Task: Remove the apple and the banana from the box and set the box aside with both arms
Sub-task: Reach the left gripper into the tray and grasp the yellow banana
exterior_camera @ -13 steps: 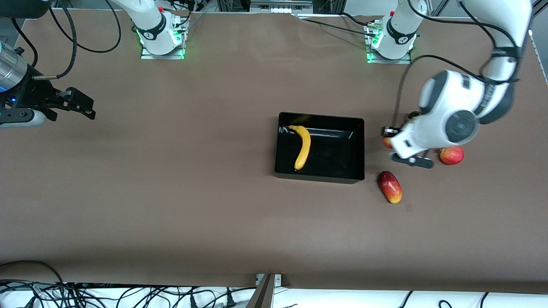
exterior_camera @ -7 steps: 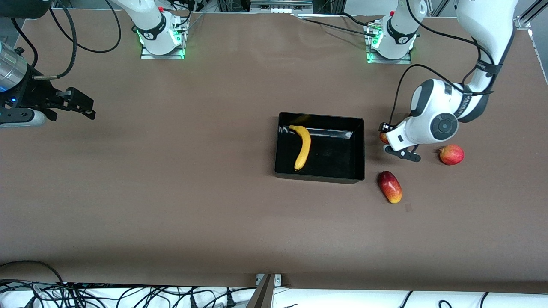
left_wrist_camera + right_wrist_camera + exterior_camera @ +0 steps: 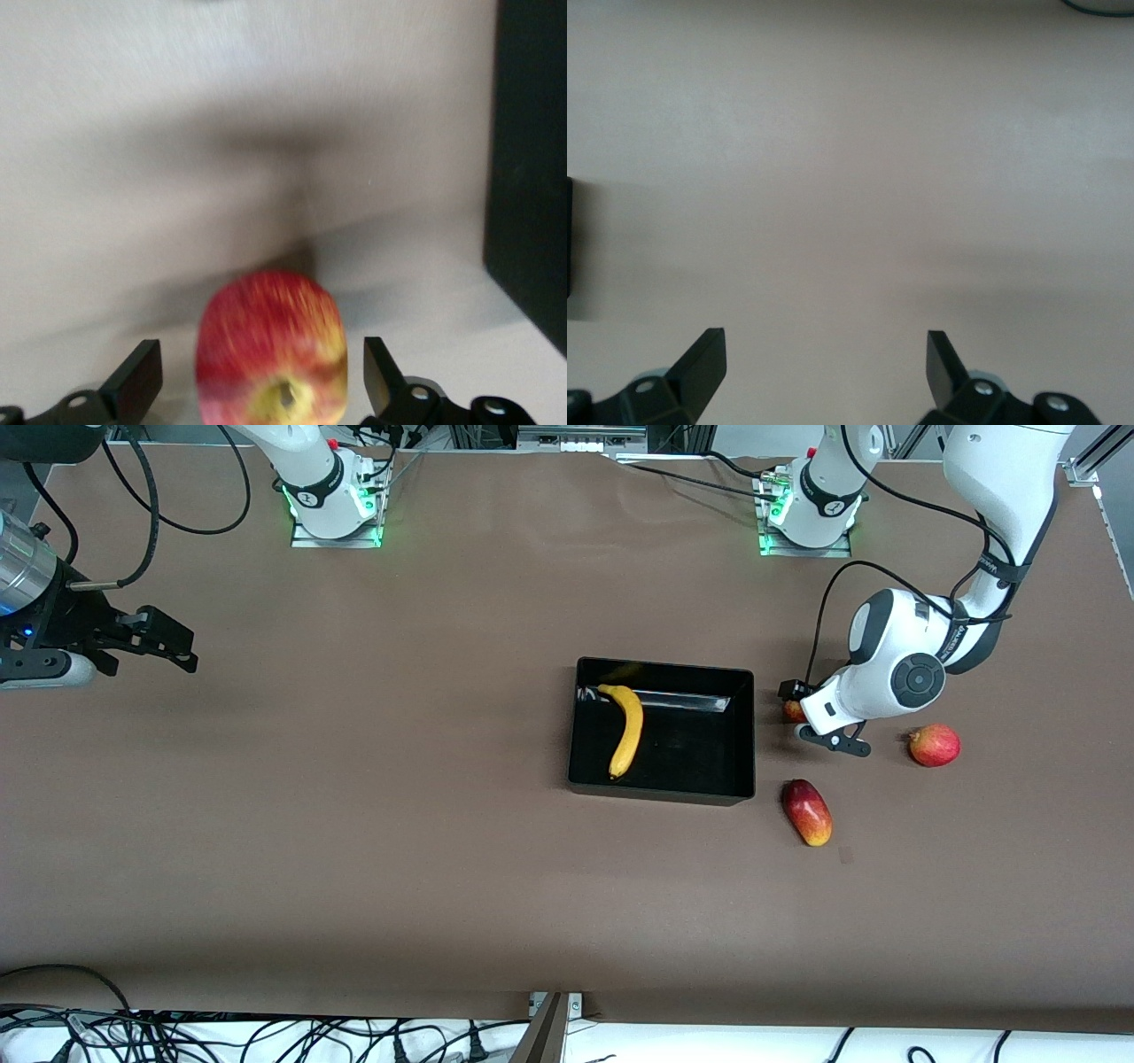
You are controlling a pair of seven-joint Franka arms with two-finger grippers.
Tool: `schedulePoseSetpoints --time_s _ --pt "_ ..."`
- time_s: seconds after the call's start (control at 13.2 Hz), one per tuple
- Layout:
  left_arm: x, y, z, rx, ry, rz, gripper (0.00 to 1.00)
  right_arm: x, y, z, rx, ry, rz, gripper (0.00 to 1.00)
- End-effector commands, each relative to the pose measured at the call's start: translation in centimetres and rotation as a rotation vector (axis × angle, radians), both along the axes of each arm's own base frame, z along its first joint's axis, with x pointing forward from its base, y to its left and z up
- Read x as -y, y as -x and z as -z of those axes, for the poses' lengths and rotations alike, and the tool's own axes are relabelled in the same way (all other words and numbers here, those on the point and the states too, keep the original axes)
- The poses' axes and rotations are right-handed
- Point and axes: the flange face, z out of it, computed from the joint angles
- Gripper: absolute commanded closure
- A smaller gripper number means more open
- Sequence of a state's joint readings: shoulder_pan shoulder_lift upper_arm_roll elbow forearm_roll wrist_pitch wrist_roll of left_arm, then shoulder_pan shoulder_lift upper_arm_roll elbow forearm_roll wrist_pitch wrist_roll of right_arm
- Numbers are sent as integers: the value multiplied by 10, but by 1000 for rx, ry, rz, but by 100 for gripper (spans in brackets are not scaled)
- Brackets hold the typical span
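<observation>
1. The left gripper (image 3: 263, 390) stands low over the table just beside the box (image 3: 700, 766), at the side toward the left arm's end. Its fingers (image 3: 137, 379) are spread wide, with clear gaps on each side of the apple (image 3: 270, 350). The apple sits between them on the table, not pinched.
2. The apple is out of the box, so the step in hand looks like the release. To do it well, I judge the gripper should rise straight up, so that neither finger nudges the round fruit and sets it rolling.
3. The banana (image 3: 625, 729) lies inside the box, along the wall toward the right arm's end, well apart from the left gripper. It is not yet taken out.
4. The right gripper (image 3: 824, 376) waits over bare table toward the right arm's end, well apart from the box, its fingers spread and holding nothing.
5. Edges: the box's wall shows dark and close beside the left gripper in the left wrist view, so a sideways drift could strike it.
6. A mango-like fruit (image 3: 806, 812) lies near the box's corner, nearer the front camera than the left gripper, and a pink-red fruit (image 3: 934, 745) lies beside the gripper, away from the box. That side looks crowded.
7. Open room for sliding the box lies toward the right arm's end.
</observation>
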State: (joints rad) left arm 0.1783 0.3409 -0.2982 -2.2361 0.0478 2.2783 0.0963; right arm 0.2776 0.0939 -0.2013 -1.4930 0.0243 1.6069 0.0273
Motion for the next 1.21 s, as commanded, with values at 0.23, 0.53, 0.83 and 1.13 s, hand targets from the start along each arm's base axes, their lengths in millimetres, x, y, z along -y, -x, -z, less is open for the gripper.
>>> schedulePoseSetpoints --time_s 0.23,0.53,0.83,1.13 --pt "108 -77 -141 91 7 0 0 2 2 -5 1 -1 -9 0" --pt "234 -75 -143 79 -15 -198 0 2 2 -5 1 -1 -11 0" --pt "329 -50 -69 55 -7 -270 0 2 2 -5 1 -1 -9 0" --pt "326 -30 -22 104 -55 -204 0 2 2 -5 1 -1 -9 0"
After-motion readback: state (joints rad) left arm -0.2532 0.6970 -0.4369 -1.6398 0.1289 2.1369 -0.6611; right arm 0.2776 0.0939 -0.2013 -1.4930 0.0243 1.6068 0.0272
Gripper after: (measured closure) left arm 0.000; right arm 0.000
